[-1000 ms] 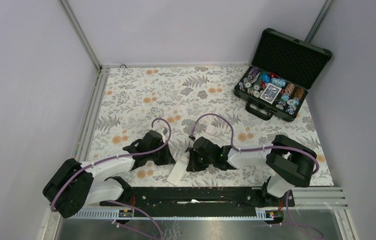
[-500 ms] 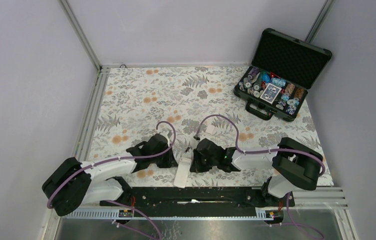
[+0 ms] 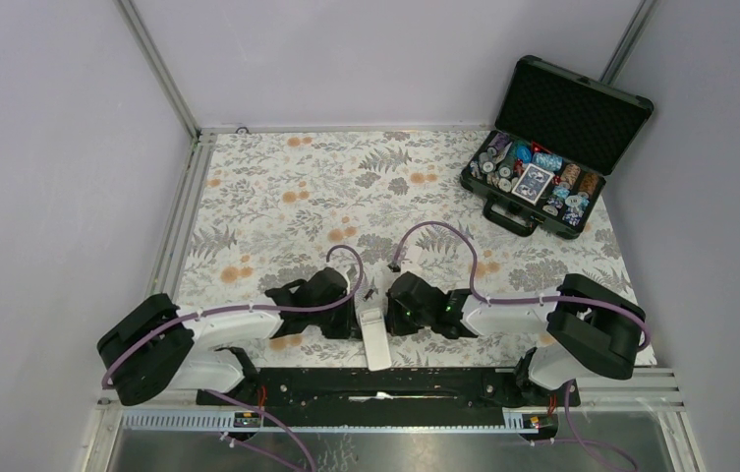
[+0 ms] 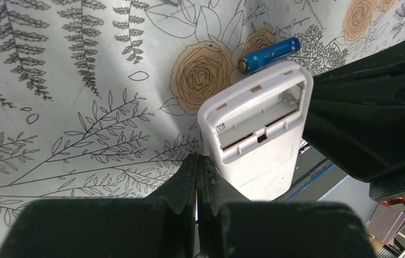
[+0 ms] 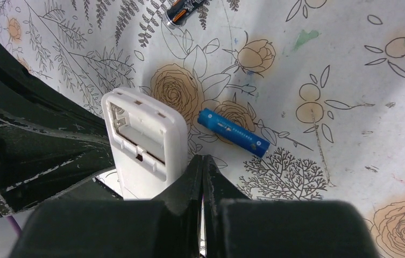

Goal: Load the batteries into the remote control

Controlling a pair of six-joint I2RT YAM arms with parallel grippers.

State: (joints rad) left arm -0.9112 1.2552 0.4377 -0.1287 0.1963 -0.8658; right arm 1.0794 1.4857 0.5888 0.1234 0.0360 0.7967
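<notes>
White arms (image 3: 233, 323) with black joints, purple cables (image 3: 434, 225), black tools (image 4: 197, 161).

I work in a lab test cell: blank lilac panels (image 3: 375, 59) on aluminium struts (image 3: 157, 69) box in my floral-clothed table (image 3: 277, 187), with an open chip case (image 3: 572, 113) at two o'clock.

cannot see the near end of the remote control (image 4: 254, 134) from the left wrist: covered by the left jaws. cannot see the counter (image 4: 82, 80) to its right either, blocked by the black housing of the right jaws. from the right wrist, find a second battery (image 5: 184, 11) cut off by the top edge, label too blurred to read. cannot read the print on the blue battery (image 5: 233, 131) either. from above, cannot pick out either battery, nor count the chips (image 3: 503, 167) in the black case (image 3: 523, 211): too small.
</notes>
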